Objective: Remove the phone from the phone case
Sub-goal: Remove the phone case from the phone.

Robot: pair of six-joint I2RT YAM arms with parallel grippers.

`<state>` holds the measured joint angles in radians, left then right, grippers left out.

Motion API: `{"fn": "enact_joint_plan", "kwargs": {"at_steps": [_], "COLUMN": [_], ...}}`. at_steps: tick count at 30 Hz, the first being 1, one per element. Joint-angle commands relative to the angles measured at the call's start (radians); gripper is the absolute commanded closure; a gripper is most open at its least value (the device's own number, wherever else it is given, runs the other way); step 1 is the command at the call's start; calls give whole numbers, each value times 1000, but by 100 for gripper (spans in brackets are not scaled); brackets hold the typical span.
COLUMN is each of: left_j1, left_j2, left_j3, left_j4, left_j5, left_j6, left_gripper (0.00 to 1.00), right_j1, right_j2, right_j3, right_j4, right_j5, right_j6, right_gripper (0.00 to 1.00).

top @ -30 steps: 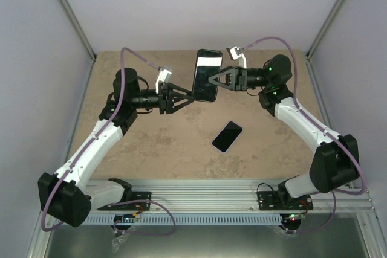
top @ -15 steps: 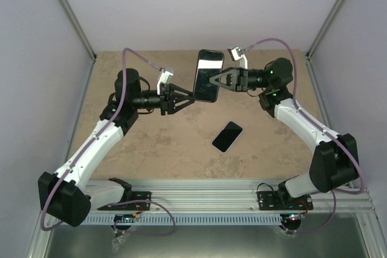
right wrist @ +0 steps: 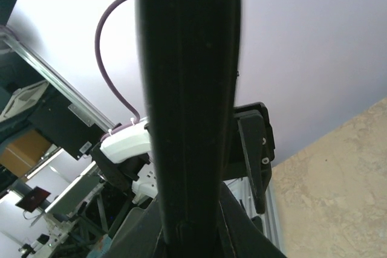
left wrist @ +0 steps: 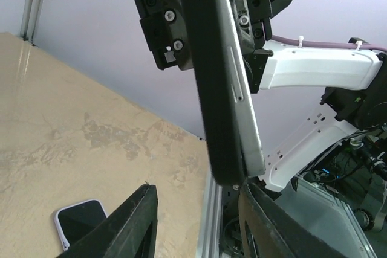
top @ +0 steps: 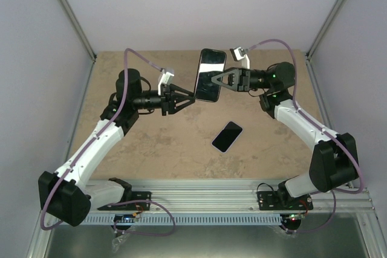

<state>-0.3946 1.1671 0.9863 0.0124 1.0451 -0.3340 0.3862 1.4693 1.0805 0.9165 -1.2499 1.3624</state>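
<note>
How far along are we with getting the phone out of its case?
Done: the right pincer has the phone clamped and raised off the table. In hand: the left pincer sits part open beside its lower end, not gripping. To do: I see no case coming away from it. A pale-rimmed dark slab lies on the table; case or handset, I cannot tell.

A: The raised phone (top: 204,89) has a glossy glass face; its edge looks like smooth silvery metal.

B: The tabletop (top: 151,143) is matt, mottled like stone; the left end effector (left wrist: 196,193) has matt black plastic-looking fingers (left wrist: 127,225).
</note>
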Motion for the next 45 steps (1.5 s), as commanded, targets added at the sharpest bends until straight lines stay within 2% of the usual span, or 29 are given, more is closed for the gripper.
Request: {"fn": "enact_joint_plan", "kwargs": {"at_steps": [1,11,20,26,32,39,45], "left_j1": [10,11,49,48,25,-20,-17], "left_j2": [44,44,-27,-36,-20,10,22], "left_j3": [-8,-1,-10,-2,16,61,58], "left_j4": [-83,-86,-30,-3,67,-27,-22], "left_j5": [-148,-143,165,172,160,138,91], "left_j6": [26,28,19,-23,-88,3,-6], "left_gripper": [62,60,41,34,33,32,43], "right_j1": [28,33,10,6,6,8,8], "right_j2": [-26,-24,-49,-40,-35,-29,-32], "right_j3": [12,10,-4,-14,-21,-22,-19], "right_j4": [161,173,164,114,93,90,107], "right_j5": [-18,-27,-41,-11,-5,-2,-5], "right_j6": [73,66,38,16,3,2,19], "right_gripper": [100,99,99,99,99,99,99]}}
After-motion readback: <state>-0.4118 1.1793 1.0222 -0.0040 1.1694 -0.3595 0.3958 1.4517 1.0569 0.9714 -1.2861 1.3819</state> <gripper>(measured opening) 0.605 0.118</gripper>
